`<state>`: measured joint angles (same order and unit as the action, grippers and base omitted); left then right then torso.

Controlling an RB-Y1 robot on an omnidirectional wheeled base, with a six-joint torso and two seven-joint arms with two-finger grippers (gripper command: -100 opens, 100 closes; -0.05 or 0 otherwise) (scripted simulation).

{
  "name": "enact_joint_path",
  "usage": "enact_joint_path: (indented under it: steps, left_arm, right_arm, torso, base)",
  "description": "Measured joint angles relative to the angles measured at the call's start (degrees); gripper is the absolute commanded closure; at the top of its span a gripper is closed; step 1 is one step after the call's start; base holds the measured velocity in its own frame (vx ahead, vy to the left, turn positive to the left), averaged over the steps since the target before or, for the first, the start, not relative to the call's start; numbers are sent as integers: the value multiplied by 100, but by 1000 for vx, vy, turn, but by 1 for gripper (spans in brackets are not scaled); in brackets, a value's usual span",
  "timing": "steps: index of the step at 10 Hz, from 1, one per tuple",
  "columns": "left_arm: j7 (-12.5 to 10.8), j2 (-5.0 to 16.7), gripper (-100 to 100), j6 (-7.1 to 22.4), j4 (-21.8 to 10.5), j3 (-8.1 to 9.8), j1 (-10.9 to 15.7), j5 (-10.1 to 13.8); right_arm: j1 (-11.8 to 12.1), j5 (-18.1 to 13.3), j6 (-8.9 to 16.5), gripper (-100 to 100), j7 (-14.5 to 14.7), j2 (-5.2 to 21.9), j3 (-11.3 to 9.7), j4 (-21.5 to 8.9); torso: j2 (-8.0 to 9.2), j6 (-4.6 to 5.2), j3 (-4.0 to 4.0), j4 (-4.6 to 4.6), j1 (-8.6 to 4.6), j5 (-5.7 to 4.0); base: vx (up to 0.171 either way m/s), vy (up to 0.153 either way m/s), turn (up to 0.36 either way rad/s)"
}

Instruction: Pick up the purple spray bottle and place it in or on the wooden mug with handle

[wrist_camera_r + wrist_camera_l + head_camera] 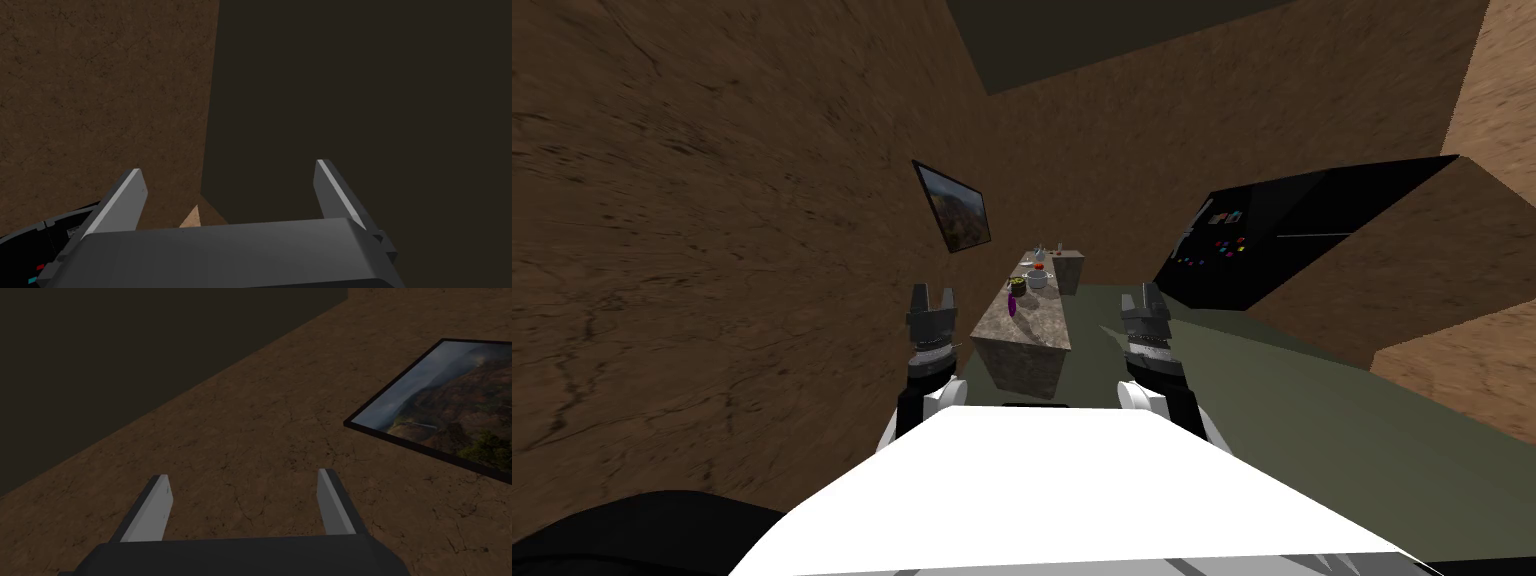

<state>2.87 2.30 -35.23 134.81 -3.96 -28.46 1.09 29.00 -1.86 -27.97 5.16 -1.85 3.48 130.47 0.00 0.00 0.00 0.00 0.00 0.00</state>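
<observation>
left gripper (242,480) hangs left of the counter (1030,328), fingers spread and empty. the purple bottle (1011,303) stands on the counter's near half, just in front of a dark cup (1018,286) and a white pot (1038,281). right gripper (229,167) hangs right of the counter, also spread and empty, well apart from the bottle.

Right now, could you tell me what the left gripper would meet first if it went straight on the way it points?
Probably the brown wall, beside the framed picture; the left gripper is open with nothing nearer in its line. How far is unclear.
</observation>
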Motion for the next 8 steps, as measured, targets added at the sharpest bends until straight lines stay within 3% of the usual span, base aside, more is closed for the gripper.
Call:
enact_joint_path:
  steps: [4,8]
  left_arm:
    - [46,445,-100,80,-278,-73,57,-99]
    - [98,887,-100,101,-789,-190,163,-212]
  right_arm:
    - [-1,0,0,0,0,-1,-1,0]
    - [-1,0,0,0,0,-1,-1,0]
  torso:
    - [13,0,8,3,-21,-5]
    - [21,0,12,5,-25,-5]
  base:
    - [-35,-53,-21]
    - [-56,-62,-16]
